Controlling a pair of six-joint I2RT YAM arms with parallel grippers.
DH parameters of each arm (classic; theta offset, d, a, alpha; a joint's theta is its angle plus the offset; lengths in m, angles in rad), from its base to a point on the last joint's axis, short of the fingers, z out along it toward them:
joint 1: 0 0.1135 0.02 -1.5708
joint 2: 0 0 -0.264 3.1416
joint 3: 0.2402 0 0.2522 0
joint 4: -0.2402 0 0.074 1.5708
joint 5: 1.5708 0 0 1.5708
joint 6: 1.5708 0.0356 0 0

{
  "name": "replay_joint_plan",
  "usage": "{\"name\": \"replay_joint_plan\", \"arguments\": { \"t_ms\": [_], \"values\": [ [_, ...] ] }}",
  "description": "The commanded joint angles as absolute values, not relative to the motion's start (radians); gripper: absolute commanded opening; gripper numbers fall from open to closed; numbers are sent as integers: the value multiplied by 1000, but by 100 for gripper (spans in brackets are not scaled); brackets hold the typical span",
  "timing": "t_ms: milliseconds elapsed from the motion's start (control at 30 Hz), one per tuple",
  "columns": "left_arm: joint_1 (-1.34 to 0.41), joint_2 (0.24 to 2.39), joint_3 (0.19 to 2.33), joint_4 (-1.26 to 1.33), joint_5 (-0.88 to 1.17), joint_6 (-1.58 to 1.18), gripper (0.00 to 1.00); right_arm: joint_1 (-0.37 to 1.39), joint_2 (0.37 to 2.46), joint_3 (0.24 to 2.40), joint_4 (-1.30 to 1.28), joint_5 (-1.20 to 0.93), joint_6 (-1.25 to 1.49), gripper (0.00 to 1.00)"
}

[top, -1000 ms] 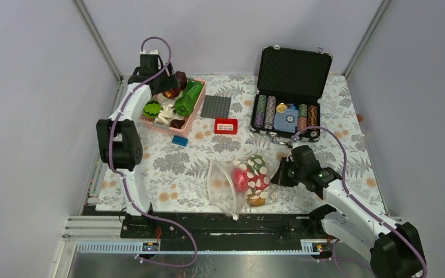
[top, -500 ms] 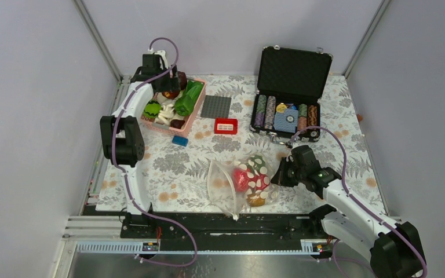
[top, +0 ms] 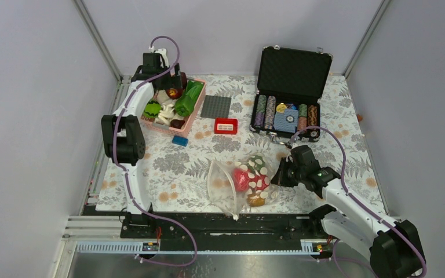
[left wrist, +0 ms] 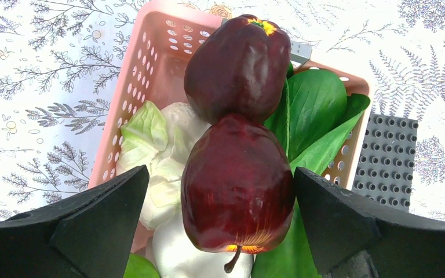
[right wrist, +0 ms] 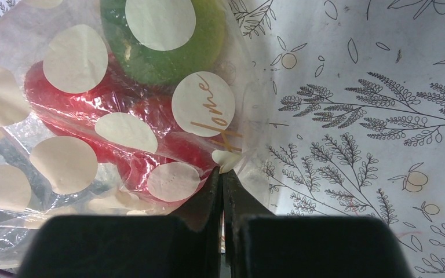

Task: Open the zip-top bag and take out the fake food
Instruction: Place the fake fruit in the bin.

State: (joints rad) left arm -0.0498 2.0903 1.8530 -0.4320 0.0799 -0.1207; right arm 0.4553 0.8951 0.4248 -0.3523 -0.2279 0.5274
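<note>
Top view: my right gripper reaches low, clamped on the right edge of the zip-top bag, which lies near centre with fake food inside; my left gripper is extended over the far pink basket.

Right wrist: only thin film is pinched; a pull may slip it free or drag everything.

Left wrist: fingers spread around a maroon apple, apparently ungripped; it may roll.

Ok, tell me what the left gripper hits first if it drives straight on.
Most likely the nearer dark apple, which sits between the open fingers of the left gripper, on top of what fills the basket. How far off it is, the view doesn't show.
</note>
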Motion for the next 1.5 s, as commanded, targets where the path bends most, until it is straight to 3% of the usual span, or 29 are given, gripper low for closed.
{"name": "replay_joint_plan", "arguments": {
  "t_ms": [0,400,533,733,933,1133,1267,1467],
  "values": [
    [-51,2053,1895,-389,100,-127,99,452,900,451,-337,-230,508,0],
    [-51,1658,1682,-271,205,-366,99,453,868,470,-341,-225,514,0],
    [-89,1448,1417,-178,287,-531,99,453,846,498,-364,-215,506,0],
    [-249,1134,1012,-150,207,-683,98,453,823,546,-409,-205,494,0],
    [-319,771,699,-265,169,-817,89,452,819,587,-433,-211,483,0],
    [-366,445,515,-438,183,-950,80,452,832,563,-397,-226,520,0],
    [-433,389,421,-458,191,-1023,73,452,825,524,-377,-212,597,0],
    [-635,411,365,-446,92,-1102,54,453,725,410,-385,-168,759,0]
  ]
}}
